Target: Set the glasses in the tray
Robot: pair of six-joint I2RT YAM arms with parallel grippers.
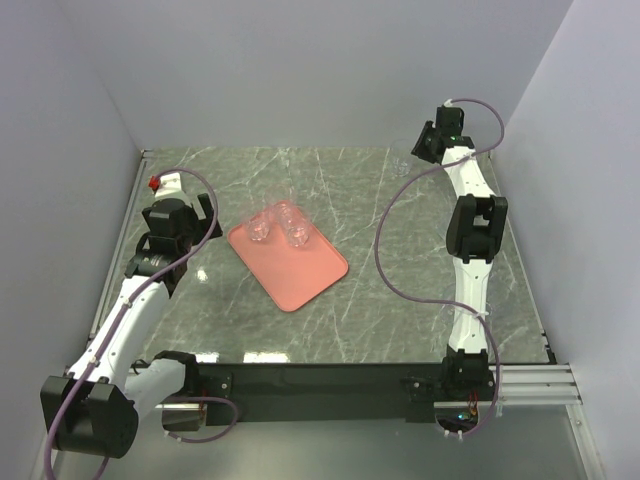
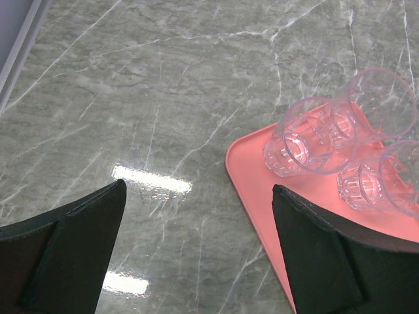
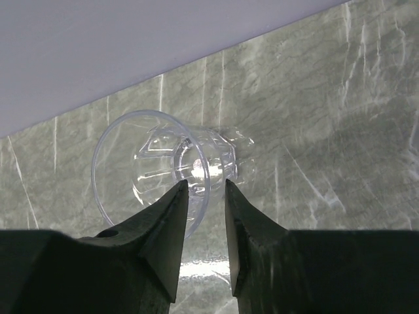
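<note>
**Four glasses, one tray, two grippers**

Three glasses (image 2: 301,140) stand mouth-up on the tray (image 1: 305,275), bunched close together at its far end. A fourth glass (image 3: 163,167) sits on the table (image 1: 400,290) well apart from the tray, off to its far right near the back wall. It is upright. The right gripper (image 3: 205,190) is at this glass. Its jaws are narrow and straddle the near rim, one finger inside the mouth and one outside, with a slim gap on either side. The left gripper (image 2: 196,196) hangs just beside the tray's left edge, its jaws spread wide and holding nothing.
</note>
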